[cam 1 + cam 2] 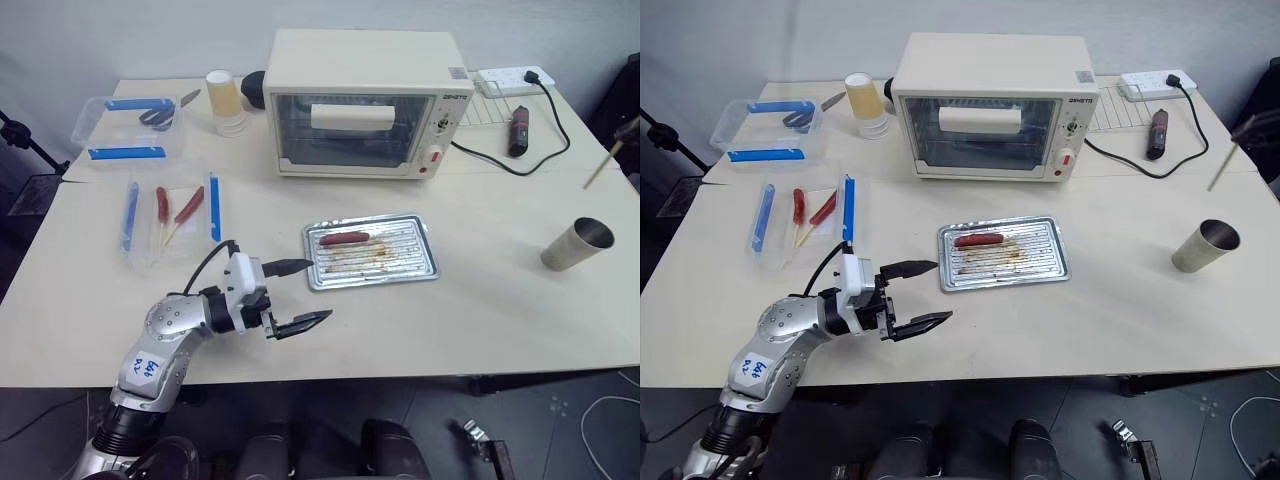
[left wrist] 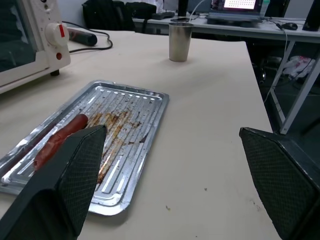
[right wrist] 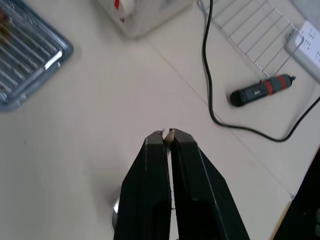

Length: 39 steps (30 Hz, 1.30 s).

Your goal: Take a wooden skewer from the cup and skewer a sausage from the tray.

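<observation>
Wooden skewer (image 1: 601,166) is pinched at its very end in the closed right claw (image 3: 167,135), high above the cup (image 1: 577,245) — such a thin grip could let it swivel or slip. Left claw (image 1: 297,295) hangs wide open and empty beside the tray (image 1: 421,258), so the loose sausage (image 1: 344,238) may roll away when poked — nothing steadies it.

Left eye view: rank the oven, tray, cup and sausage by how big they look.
Largest to smallest:
1. oven
2. tray
3. cup
4. sausage
None of them look close in size.
</observation>
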{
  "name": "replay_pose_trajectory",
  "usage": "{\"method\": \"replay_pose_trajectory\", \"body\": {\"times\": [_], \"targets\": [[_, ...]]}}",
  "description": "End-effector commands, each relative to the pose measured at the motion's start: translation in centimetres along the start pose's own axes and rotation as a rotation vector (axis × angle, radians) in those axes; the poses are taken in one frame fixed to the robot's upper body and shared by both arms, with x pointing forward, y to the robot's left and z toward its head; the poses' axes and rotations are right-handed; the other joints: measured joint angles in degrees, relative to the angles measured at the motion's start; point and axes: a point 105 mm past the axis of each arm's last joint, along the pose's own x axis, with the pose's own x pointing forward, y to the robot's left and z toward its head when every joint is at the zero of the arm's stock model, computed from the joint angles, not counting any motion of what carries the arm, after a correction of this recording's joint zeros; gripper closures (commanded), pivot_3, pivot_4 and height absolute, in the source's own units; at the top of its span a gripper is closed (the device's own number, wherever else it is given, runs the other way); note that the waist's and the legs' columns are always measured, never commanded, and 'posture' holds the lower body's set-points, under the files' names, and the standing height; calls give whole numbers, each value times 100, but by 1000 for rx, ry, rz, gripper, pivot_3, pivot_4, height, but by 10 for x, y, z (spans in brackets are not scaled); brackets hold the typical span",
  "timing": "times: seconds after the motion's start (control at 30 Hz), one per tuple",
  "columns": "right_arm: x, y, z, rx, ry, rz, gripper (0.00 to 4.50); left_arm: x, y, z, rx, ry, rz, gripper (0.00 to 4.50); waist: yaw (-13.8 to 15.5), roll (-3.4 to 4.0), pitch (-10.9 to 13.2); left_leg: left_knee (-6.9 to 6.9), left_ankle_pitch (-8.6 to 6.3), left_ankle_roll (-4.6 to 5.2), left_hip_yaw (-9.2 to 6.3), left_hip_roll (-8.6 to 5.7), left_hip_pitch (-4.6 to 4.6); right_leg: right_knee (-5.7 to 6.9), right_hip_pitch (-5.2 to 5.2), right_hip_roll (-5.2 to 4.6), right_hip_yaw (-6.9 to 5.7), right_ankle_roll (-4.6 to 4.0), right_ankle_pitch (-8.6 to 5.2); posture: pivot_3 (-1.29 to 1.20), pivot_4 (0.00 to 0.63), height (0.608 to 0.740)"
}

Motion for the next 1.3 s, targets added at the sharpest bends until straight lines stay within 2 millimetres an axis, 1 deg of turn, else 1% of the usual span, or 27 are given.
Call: {"method": "replay_pose_trajectory", "body": {"times": [0.03, 0.07, 0.17, 0.23, 0.3, 0.4, 0.47, 0.63, 0.73, 0.83, 0.93, 1.07, 1.2, 1.3], "targets": [[9, 43, 33, 81, -230, 294, 4467, 5, 6, 21, 1, -107, 24, 0, 9, -1, 0, 0, 0, 0, -4, 2, 0, 1, 1, 0, -2, 0, 0, 0, 150, 740], [14, 56, 37, 124, -282, 385, 4467, 7, 8, 26, -2, -139, 36, 0, 11, -3, -1, 5, 0, 0, -5, 1, -1, 3, 2, 0, -4, 0, 0, 0, 150, 740], [20, 86, 45, 222, -417, 603, 4467, 12, 13, 38, -7, -205, 61, 0, 72, -5, -1, 18, -2, 3, -13, -1, -5, 6, 7, -3, -8, 0, 1, 0, 150, 740], [25, 105, 53, 343, -545, 760, 4467, 17, 20, 48, -7, -262, 86, 0, 114, -7, -1, 20, -2, 4, -13, -3, -7, 7, 6, -4, -9, 1, 2, 0, 150, 740], [27, 120, 59, 446, -629, 881, 4467, 22, 25, 57, -4, -307, 108, 0, 148, -7, -1, 24, -2, 4, -14, -3, -8, 12, 6, -3, -10, 1, 3, 0, 150, 740], [31, 134, 65, 547, -728, 970, 4467, 29, 24, 65, -2, -348, 92, 0, 171, -9, -2, 26, -2, 4, -21, -2, -11, 16, 6, -2, -16, 1, 3, 0, 150, 740], [35, 140, 64, 573, -741, 983, 4467, 35, 22, 69, 1, -366, 80, 0, 178, -13, -4, 27, -2, 4, -25, -6, -16, 14, 6, -3, -19, 1, 3, 0, 150, 740], [50, 153, 61, 604, -766, 974, 4467, 51, 14, 87, -11, -442, 23, 0, 162, -16, -5, 39, -1, 5, -34, -6, -28, 14, 5, -1, -27, 1, 3, 0, 150, 740], [61, 163, 57, 604, -766, 947, 4467, 58, 1, 95, -22, -455, -56, 0, 150, -16, -5, 41, -1, 5, -33, -5, -28, 17, 5, 1, -26, 2, 3, 0, 150, 740], [65, 165, 55, 609, -773, 918, 4467, 59, -6, 98, -28, -454, -83, 0, 146, -16, -5, 39, -1, 5, -33, -5, -29, 17, 1, 1, -25, 2, 3, 0, 150, 740], [67, 165, 55, 619, -777, 910, 4467, 58, -5, 98, -29, -452, -73, 0, 145, -16, -5, 40, -1, 5, -33, -4, -29, 18, 1, 2, -25, 2, 3, 0, 150, 740], [69, 173, 51, 616, -748, 927, 4467, 58, -2, 98, -41, -458, -54, 0, 155, -16, -5, 40, -1, 6, -33, -5, -29, 17, 2, 1, -24, 2, 3, 0, 150, 740], [67, 177, 50, 621, -745, 948, 4500, 60, 1, 94, -47, -448, -36, 868, 149, -16, -5, 40, -1, 6, -33, -5, -30, 17, 2, 2, -24, 2, 3, 0, 150, 740], [67, 179, 50, 622, -741, 951, 4500, 60, 1, 94, -46, -447, -39, 1796, 146, -16, -5, 40, -1, 6, -33, -5, -30, 16, 1, 2, -24, 2, 3, 0, 150, 740]]}}
